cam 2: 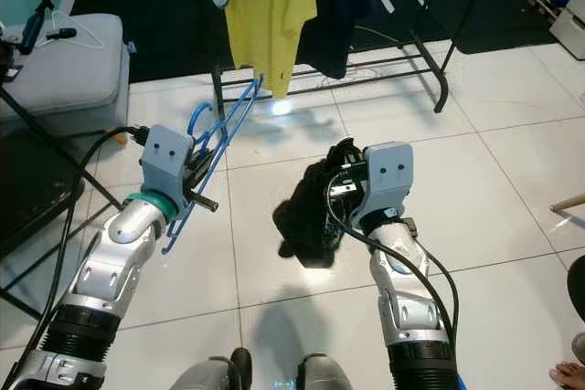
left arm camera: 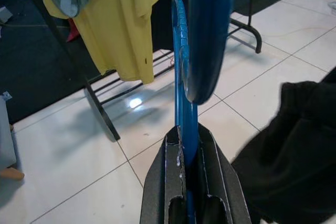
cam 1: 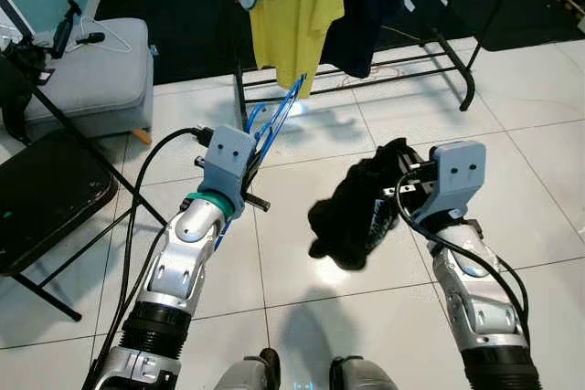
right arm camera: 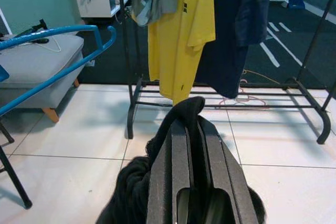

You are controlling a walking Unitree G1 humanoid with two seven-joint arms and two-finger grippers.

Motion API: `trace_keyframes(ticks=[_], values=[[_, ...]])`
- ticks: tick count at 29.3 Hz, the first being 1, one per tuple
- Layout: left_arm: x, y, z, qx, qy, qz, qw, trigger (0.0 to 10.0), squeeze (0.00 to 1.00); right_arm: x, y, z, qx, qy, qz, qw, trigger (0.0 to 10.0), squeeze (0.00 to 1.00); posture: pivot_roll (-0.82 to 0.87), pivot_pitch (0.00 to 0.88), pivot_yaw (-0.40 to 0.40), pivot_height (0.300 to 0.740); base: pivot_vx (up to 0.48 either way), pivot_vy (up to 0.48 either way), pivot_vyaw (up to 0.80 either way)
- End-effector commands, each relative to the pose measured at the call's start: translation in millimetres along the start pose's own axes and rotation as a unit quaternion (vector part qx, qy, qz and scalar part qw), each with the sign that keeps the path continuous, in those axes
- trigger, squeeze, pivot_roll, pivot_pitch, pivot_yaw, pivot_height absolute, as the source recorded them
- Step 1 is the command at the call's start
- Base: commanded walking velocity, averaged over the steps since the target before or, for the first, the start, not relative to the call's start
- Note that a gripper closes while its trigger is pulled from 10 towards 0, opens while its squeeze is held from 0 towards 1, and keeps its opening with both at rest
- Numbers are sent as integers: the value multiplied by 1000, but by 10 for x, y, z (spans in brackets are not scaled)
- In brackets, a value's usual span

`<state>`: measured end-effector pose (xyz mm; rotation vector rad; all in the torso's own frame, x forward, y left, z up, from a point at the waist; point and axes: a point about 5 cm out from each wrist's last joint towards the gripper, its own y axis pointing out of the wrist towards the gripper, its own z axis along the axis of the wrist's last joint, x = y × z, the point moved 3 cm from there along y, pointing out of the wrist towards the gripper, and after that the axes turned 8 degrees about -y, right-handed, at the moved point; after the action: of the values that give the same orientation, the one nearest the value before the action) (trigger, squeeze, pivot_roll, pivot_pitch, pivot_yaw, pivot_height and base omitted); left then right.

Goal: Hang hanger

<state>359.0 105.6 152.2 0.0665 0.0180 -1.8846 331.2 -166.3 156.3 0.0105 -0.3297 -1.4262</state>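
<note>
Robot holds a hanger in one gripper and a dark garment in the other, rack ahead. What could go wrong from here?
1. The left gripper pinches the blue plastic hanger at one thin bar, so it may twist or slip.
2. The bunched black garment sags from the right gripper; threading the hanger in looks awkward.
3. The black metal clothes rack already holds a yellow T-shirt, which could snag.

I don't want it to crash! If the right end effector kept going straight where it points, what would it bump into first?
Probably the yellow T-shirt hanging on the clothes rack. The right end effector, shut on a black garment, points at it across bare floor, though depth is unclear.
</note>
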Motion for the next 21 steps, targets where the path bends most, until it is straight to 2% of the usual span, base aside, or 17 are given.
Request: trace_keyframes(ticks=[1, 7, 16, 21], values=[[-20, -23, -70, -11, 3, 3, 1000, 10000, 0, -19, 5, 63, 16, 3, 1, 1000, 10000, 0, -107, 63, 102, 740, 0, 0, 0], [-16, -26, -63, -8, 6, 2, 1000, 10000, 0, -22, 5, 66, 16, 3, 2, 1000, 10000, 0, -107, 63, 101, 740, 0, -162, 0], [-12, -25, -65, -9, 5, 3, 1000, 10000, 0, -20, 1, 65, 16, 4, 2, 1000, 10000, 0, -107, 65, 102, 740, 0, -424, 0], [-14, -19, -85, -19, 2, 5, 1000, 10000, 0, -24, 2, 65, 16, 4, 2, 1000, 10000, 0, -106, 65, 101, 740, 0, 0, 0]])
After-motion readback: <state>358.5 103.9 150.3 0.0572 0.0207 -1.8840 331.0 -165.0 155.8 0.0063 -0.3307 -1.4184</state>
